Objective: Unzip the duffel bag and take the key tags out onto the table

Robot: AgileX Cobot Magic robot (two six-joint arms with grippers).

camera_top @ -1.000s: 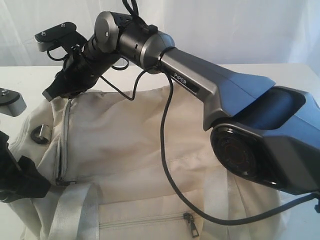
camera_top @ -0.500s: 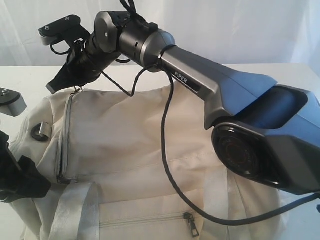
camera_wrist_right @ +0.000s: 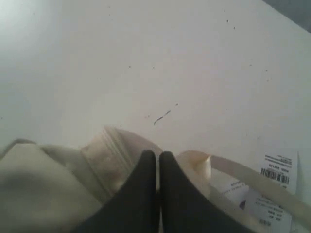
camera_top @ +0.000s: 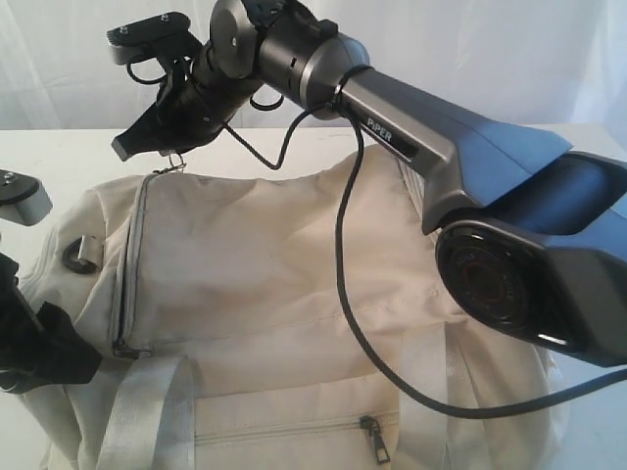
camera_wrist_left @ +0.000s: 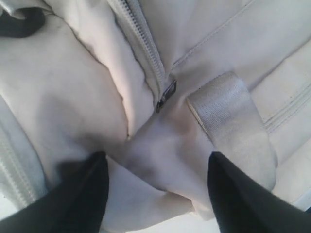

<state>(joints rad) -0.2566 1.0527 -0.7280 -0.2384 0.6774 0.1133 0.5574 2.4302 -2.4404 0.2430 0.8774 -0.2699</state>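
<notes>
Right gripper (camera_wrist_right: 158, 158): your fingers are pinched together on the zip pull (camera_top: 174, 159), at the bag (camera_top: 274, 264) end toward the table (camera_top: 59, 157) far edge.
Left gripper (camera_wrist_left: 154, 194): spread wide, gripping nothing, over bag.

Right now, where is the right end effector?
In the exterior view the right end effector is at the upper left, shut, just above the upper end of the zipper on the duffel bag.

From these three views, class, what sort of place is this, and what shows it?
Probably a robot lab or test bench, not a home: a wide white tabletop, a white draped backdrop, and a grey robot arm marked PIPER whose fingers grip the metal zip pull of a cream fabric duffel bag.
</notes>
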